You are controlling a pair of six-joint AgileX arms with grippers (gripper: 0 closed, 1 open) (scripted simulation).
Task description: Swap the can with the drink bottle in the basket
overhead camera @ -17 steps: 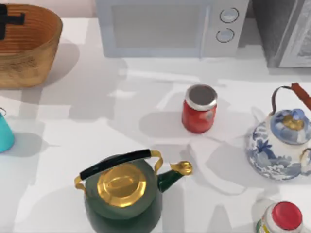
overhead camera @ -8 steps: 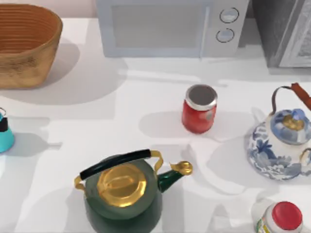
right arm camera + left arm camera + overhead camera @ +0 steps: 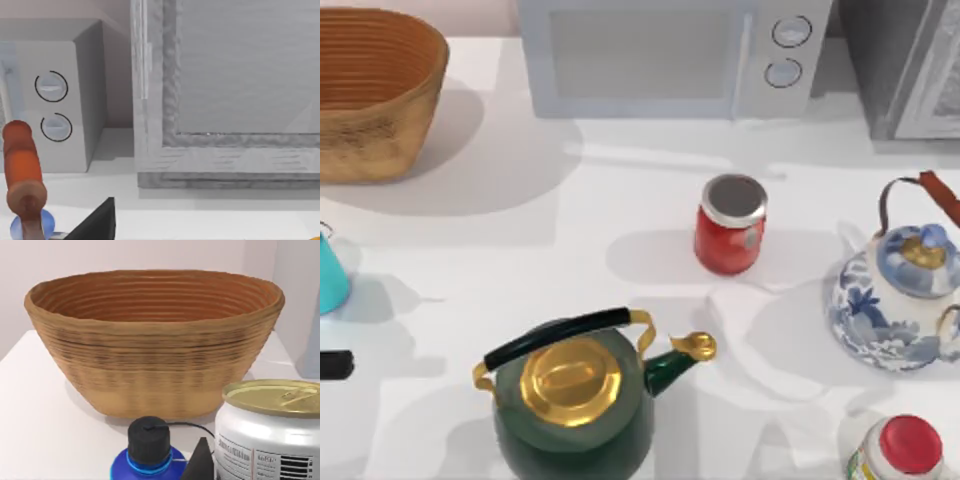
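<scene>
In the middle of the white table [image 3: 520, 250], a bit to the right, stands a red container [image 3: 730, 225]. It is upright, with its silver top up, and nothing is touching it. It has free room all round, so I think a gripper could come down on it with ease. The basket [image 3: 375, 95] sits far off in the back left corner, and the part of its inside that shows holds nothing. The left wrist view looks at the basket from the front. There the can is outside the basket, close up, with its gold top up. It is just beside a blue bottle with a black cap [image 3: 147, 450]. A dark bit of the left gripper [image 3: 200, 465] is right next to the can, but I cannot tell if that gripper is open, closed or holding it. So I think the bottle half of the swap is done and the can has to go in next. The right gripper [image 3: 97, 222] hangs near the blue and white teapot [image 3: 905, 295]; I cannot tell its state either. A green kettle [image 3: 575, 395] stands at the front and a red-capped bottle [image 3: 900, 450] at the front right. A microwave [image 3: 660, 55] stands along the back. Soft shadows lie on the table.
</scene>
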